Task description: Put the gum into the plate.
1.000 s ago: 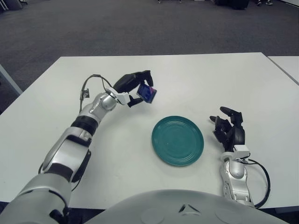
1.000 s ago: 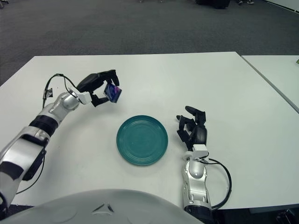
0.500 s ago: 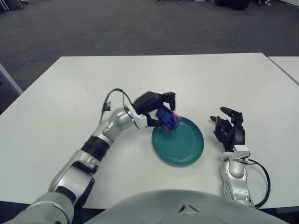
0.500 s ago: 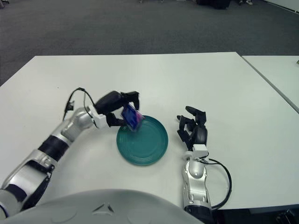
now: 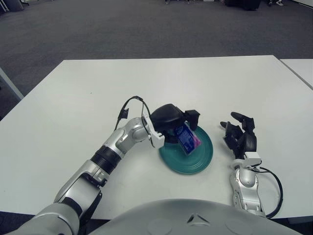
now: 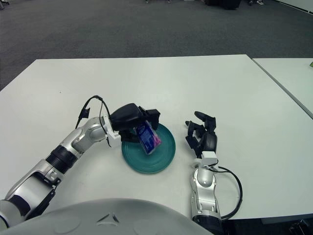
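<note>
The gum (image 5: pixel 187 138) is a blue and pink pack, also seen in the right eye view (image 6: pixel 147 137). My left hand (image 5: pixel 174 124) is shut on it and holds it tilted over the middle of the teal plate (image 5: pixel 203 157); its lower end is at or just above the plate's surface. The plate lies on the white table in front of me. My right hand (image 5: pixel 240 135) rests to the right of the plate with its fingers relaxed and holds nothing.
The white table (image 5: pixel 73 98) reaches far to the left and back. A second table's edge (image 5: pixel 299 68) shows at the far right. A thin black cable (image 5: pixel 128 105) loops off my left forearm.
My left hand has carried the gum from the table's middle left rightward and down over the plate. The right hand has not moved.
</note>
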